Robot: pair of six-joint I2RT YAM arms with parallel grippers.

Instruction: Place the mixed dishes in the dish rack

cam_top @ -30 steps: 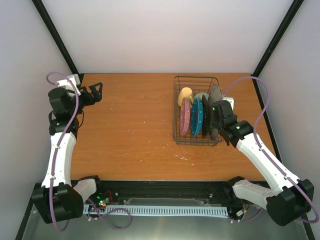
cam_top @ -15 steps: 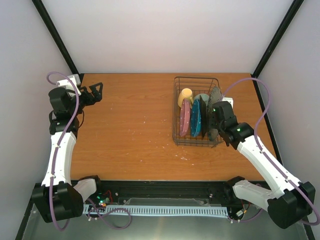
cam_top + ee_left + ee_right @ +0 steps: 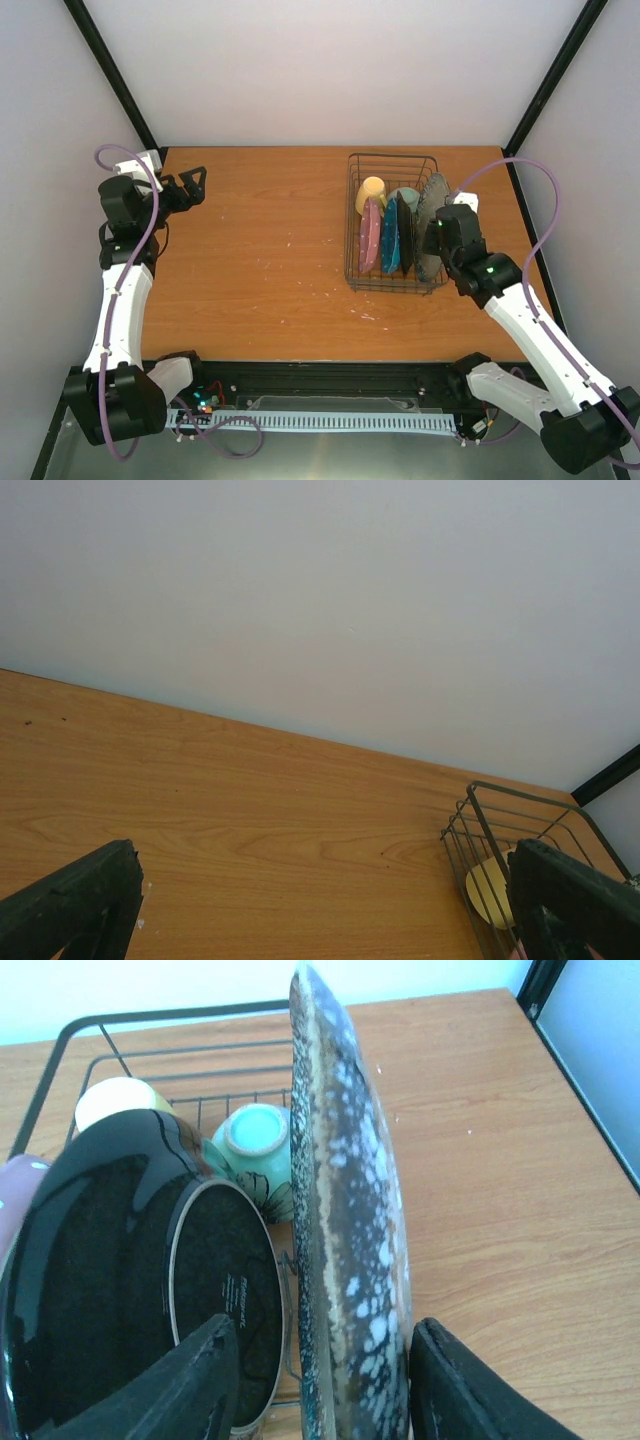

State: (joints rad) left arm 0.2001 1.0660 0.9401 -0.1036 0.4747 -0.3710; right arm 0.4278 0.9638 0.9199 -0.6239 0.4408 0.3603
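The dish rack (image 3: 392, 155) stands at the table's right. In it are the yellow mug (image 3: 370, 190) and mint bowl (image 3: 403, 194) at the far end. The pink plate (image 3: 370, 234), teal plate (image 3: 391, 236), dark plate (image 3: 408, 232) and grey speckled plate (image 3: 432, 190) stand on edge. My right gripper (image 3: 330, 1385) is open and straddles the speckled plate (image 3: 350, 1210), with a gap on the left side only. The dark plate (image 3: 120, 1260) is to its left. My left gripper (image 3: 195, 183) hangs open over the table's far left corner, holding nothing.
The rack's corner (image 3: 500, 810) and the mug (image 3: 490, 890) show at the lower right of the left wrist view. Black frame posts rise at both back corners. White walls enclose the wooden table (image 3: 260, 240).
The right gripper's jaws have spread apart and let go of the grey speckled plate, which stands in the rack. The right arm shifted slightly right. The left arm has not moved.
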